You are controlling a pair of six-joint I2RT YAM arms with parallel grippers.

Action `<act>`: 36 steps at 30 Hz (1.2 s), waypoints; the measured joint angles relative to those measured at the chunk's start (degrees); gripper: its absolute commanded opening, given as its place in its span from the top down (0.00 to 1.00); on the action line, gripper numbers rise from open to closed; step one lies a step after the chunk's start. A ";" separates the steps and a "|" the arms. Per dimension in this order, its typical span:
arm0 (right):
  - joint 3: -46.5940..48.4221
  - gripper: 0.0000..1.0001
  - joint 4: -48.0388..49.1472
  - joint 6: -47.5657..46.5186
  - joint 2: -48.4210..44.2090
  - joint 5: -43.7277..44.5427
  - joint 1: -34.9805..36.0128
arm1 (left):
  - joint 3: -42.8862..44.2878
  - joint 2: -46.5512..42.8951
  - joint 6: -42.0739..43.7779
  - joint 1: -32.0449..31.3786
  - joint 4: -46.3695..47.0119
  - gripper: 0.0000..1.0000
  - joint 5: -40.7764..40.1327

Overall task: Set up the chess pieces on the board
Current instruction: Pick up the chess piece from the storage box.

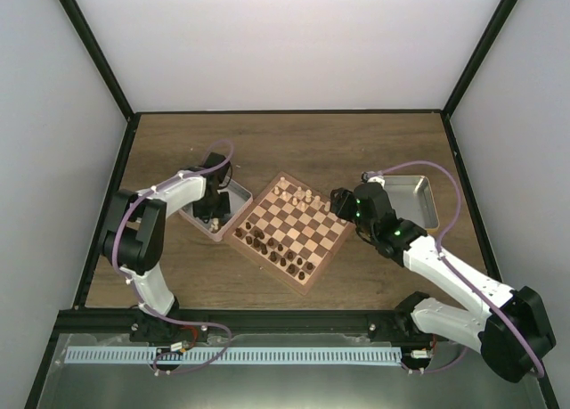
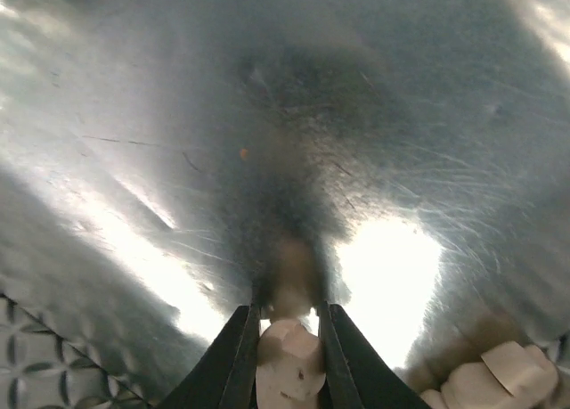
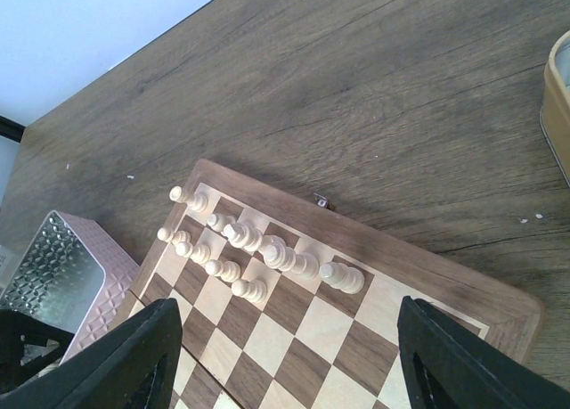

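Left wrist view: our left pincer [image 2: 287,313] pinches a light beige wooden chess piece [image 2: 287,366] in the silver metal tray [image 2: 374,115]. If we lift fast, it may slip. Our right pincer [image 3: 287,338] hangs wide open, empty, above the checked wooden board [image 3: 481,295].

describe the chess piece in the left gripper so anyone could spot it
Left of the square wooden chessboard sits a silver metal tray. Inside it, the light beige wooden chess piece is pinched between the left gripper's black fingers; its beige neighbour lies loose.
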 measured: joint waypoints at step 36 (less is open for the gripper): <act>0.52 0.33 22.12 -3.78 13.35 -30.25 0.09 | -3.52 -22.56 -4.35 0.00 13.53 0.80 7.61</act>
